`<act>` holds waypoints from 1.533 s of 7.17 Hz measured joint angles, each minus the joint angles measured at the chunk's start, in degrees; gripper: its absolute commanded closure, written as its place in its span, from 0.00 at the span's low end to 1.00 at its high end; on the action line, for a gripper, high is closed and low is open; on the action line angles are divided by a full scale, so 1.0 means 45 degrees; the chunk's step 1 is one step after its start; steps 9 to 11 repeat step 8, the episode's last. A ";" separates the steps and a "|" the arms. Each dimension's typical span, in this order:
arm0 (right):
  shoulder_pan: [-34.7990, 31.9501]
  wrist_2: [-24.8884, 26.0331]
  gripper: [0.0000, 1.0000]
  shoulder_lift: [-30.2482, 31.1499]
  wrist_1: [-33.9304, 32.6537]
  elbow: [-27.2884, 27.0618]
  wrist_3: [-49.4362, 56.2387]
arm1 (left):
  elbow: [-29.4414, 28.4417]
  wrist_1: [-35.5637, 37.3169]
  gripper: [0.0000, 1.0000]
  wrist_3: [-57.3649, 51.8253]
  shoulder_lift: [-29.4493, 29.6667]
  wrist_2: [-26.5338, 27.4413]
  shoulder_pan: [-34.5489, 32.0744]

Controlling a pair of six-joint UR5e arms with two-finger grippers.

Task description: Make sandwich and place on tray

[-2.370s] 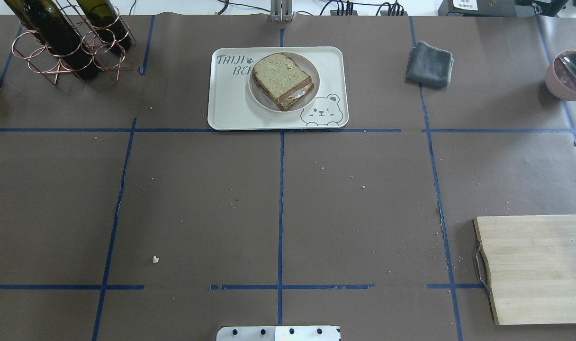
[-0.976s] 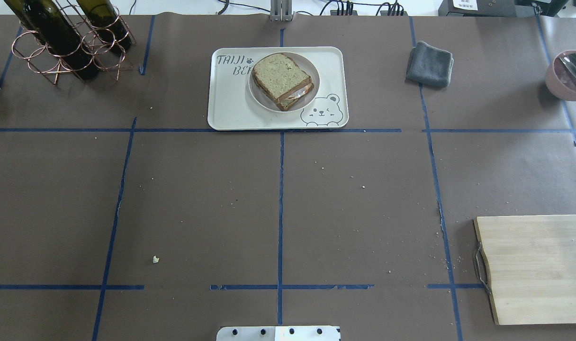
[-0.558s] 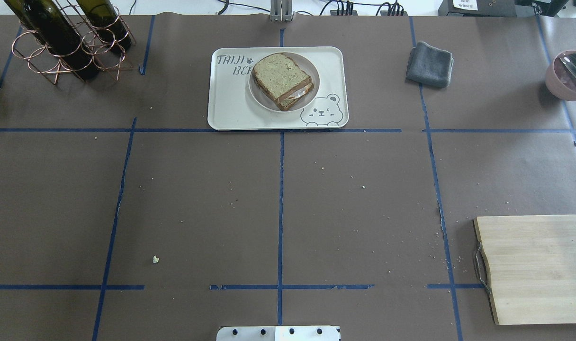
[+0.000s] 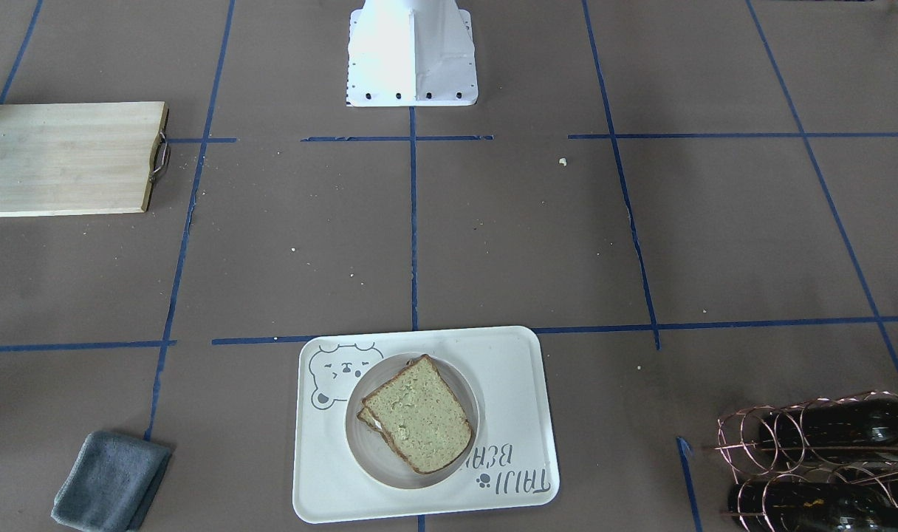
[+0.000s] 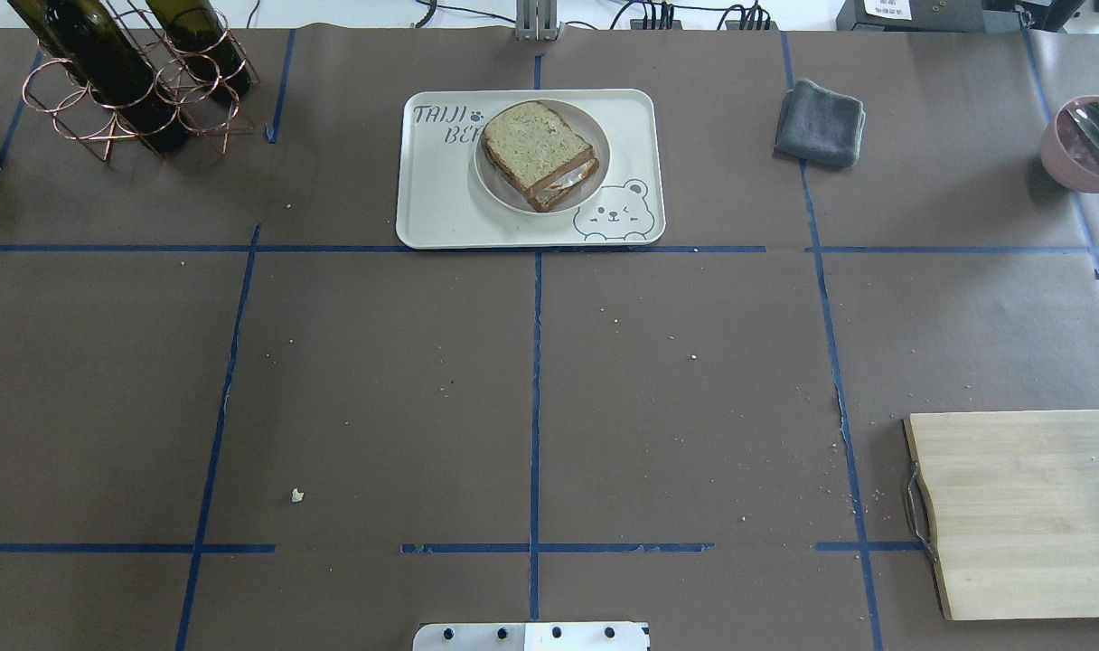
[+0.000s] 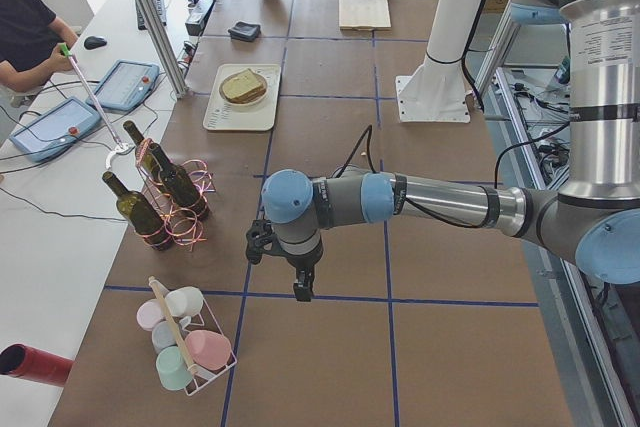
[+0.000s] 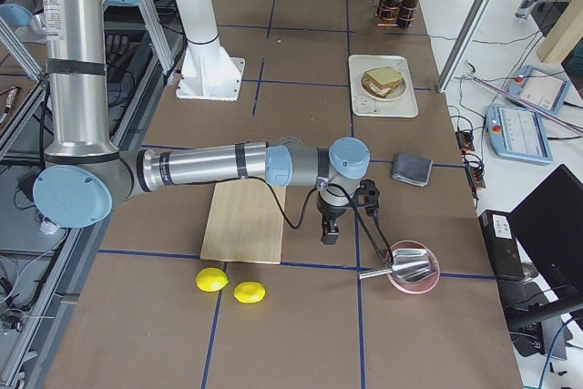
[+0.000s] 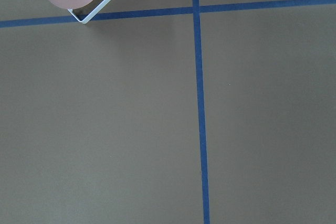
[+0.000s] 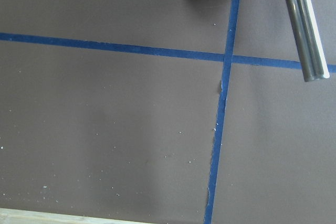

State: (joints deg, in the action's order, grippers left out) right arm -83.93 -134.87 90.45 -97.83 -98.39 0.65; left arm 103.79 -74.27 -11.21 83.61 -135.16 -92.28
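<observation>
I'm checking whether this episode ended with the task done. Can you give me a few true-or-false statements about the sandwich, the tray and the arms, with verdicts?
1. The sandwich lies on a round plate that sits on the tray. True.
2. The grey cloth lies on the tray. False: it lies on the brown table paper, apart from the tray.
3. An end effector grips the sandwich. False: the left end effector and the right end effector both hang over the table far from the tray, one towards each end.
4. Two lemons lie on the table next to the cutting board. True.
</observation>
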 measured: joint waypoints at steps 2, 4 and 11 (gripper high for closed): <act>0.0000 -0.0008 0.00 -0.0044 0.0014 -0.0027 -0.0011 | -0.0078 -0.0150 0.00 -0.0015 -0.0013 -0.0123 0.0036; 0.0000 -0.0010 0.00 -0.0134 0.0021 -0.0084 -0.0024 | -0.0174 -0.0306 0.00 -0.0023 0.0010 -0.0151 0.0065; -0.0016 -0.0066 0.00 -0.0185 0.0004 -0.0225 -0.0010 | -0.0668 -0.0749 0.00 -0.0024 0.0222 -0.0222 0.0149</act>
